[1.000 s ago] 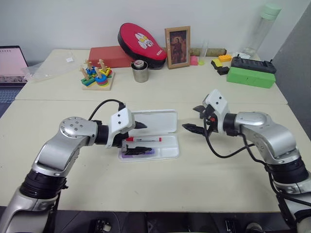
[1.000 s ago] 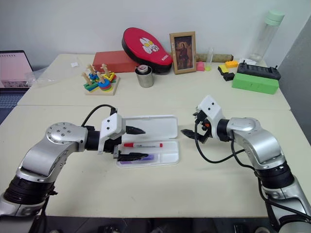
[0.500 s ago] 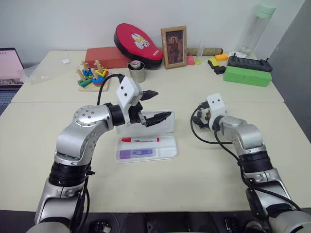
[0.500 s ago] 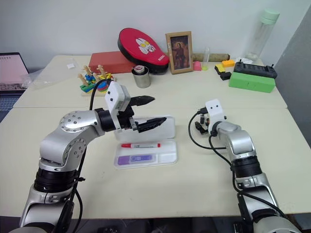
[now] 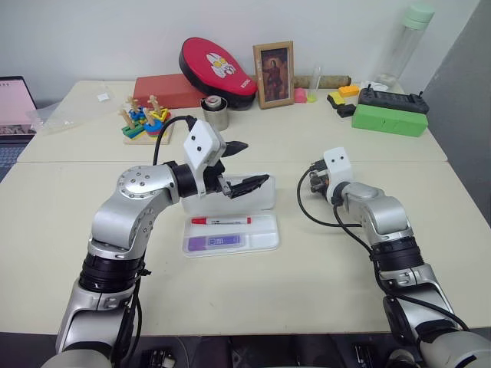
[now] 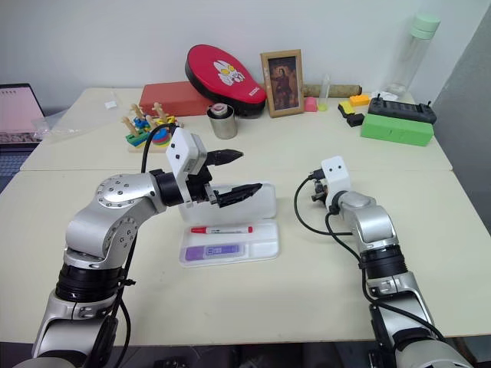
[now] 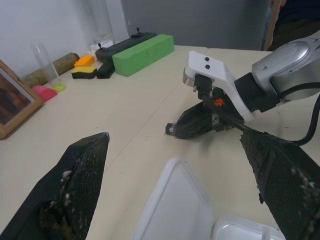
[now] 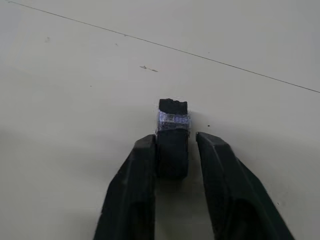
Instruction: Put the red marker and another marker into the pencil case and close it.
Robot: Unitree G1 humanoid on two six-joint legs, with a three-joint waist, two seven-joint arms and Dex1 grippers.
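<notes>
Pencil case [image 5: 265, 230] lies open near the middle of the bench [image 5: 253, 299], its lid [image 5: 265, 201] folded back flat toward the far edge. In the tray the red marker [image 5: 220, 221] lies lengthwise along the side next to the lid, and the purple marker [image 5: 216, 241] lies parallel to it along the near side, the two a little apart.

The left claw [image 5: 244, 165] hovers above the lid, spread wide and holding nothing, its black fingers pointing toward the robot's right. The left wrist view looks between those two fingers [image 7: 75, 185] at the white rim of the lid [image 7: 175, 205] below and at the right claw [image 7: 172, 130] across the bench.

The right claw [image 5: 313, 178] sits low over bare bench to the right of the case, well apart from it. In its own wrist view the two fingers [image 8: 132, 195] stand narrowly apart with a small black stub [image 8: 172, 132] wrapped in clear tape between them; whether they pinch it or it is part of the claw, I cannot tell.

Along the far edge stand a red oval pouch [image 5: 219, 65], a framed picture [image 5: 274, 73], a metal cup [image 5: 217, 113] and a green box [image 5: 387, 119].
</notes>
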